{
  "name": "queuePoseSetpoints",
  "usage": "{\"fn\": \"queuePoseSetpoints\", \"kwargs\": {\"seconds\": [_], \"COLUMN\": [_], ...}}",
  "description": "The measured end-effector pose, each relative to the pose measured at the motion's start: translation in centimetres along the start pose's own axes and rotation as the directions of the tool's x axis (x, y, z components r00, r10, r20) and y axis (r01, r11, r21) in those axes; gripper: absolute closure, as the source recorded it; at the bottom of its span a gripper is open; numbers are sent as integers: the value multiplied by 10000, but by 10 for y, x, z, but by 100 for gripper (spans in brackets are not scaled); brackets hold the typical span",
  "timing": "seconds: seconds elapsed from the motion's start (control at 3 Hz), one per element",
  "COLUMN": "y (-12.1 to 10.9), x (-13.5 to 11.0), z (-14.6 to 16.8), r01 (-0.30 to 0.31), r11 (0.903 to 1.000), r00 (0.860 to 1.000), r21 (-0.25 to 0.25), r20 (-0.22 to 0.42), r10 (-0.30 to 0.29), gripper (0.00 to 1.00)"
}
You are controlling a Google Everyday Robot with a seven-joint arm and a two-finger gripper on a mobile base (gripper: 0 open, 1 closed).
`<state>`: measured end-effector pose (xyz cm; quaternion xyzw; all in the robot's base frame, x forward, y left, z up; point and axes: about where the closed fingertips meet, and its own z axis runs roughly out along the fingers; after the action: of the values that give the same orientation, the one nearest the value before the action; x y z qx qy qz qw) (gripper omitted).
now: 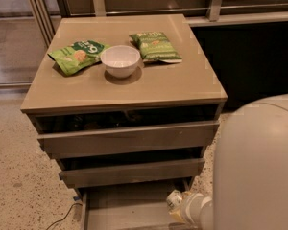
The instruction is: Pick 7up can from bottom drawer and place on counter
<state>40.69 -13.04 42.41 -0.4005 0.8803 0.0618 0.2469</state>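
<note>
The bottom drawer (pixel 125 209) stands pulled out below the two upper drawers, with its flat grey floor showing. My gripper (pixel 176 201) is at the end of the white wrist, over the drawer's right side. A small pale shape with greenish marks sits at its tip. It may be the 7up can, but I cannot tell it apart from the gripper. The tan counter (pixel 149 83) is the cabinet's top. My bulky white arm (pixel 259 171) fills the lower right and hides the drawer's right end.
On the counter a white bowl (pixel 120 60) stands between two green snack bags (pixel 78 55) (pixel 155 46). The counter's front strip and right edge are bare. A dark cable (pixel 62 218) lies on the speckled floor left of the drawer. A railing runs behind the cabinet.
</note>
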Motion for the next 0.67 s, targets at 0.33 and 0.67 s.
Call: {"fn": "queuePoseSetpoints", "kwargs": {"seconds": [0.33,0.67], "y": [-25,-46], "x": [-36,-71], "z": [-39,-80], "r01": [-56,-41], "r11": [9971,9906], "r00": [9968,9922], "r21": [765,1370], "r20": [795,1242], "r10": [-5,-130], "gripper": [100,100]}}
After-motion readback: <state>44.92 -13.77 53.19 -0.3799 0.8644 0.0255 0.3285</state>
